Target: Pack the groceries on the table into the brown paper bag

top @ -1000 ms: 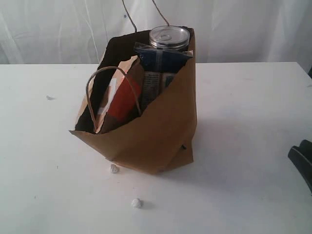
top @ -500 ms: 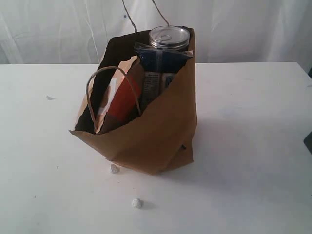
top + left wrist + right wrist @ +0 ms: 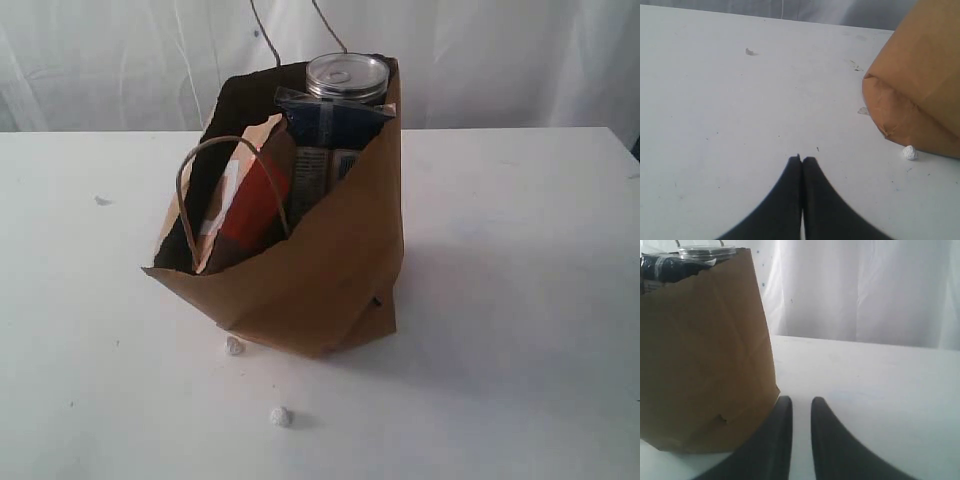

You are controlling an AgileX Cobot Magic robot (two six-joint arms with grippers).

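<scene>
now, bench note from beside the table. the brown paper bag (image 3: pixel 320 270) stands on the white table (image 3: pixel 500 250), roughly mid-table, mouth up. its front wall is creased and sags forward, and the top edge is ragged. one cord handle (image 3: pixel 222 141) loops over the mouth on the near side.

three items show inside the bag:
- dark can (image 3: pixel 347 75): upright at the rear right corner, silver pull-tab lid above the rim.
- dark-blue packet (image 3: pixel 330 125): upright just in front of the can, its top poking over the paper.
- brown pouch (image 3: pixel 252 200) with the orange strip: left of the packet, leaning, lower in the bag.

cannot tell whether other groceries lie underneath these.

on the table in front of the bag:
- a white crumpled bit (image 3: pixel 234 346) lies just beside the bag's base.
- a second bit (image 3: pixel 281 416) lies nearer the camera.
- a small speck (image 3: pixel 103 200) sits well off to the left.

left gripper (image 3: pixel 801 161): jaws pressed together, tips touching, nothing between them. it is low over bare table, with the bag's lower corner well ahead to the right.

right gripper (image 3: pixel 801 405): jaws a narrow slit apart, only table showing through the gap. it is well off to the right of the bag, not touching it.

a white curtain (image 3: pixel 500 60) hangs behind the table.
</scene>
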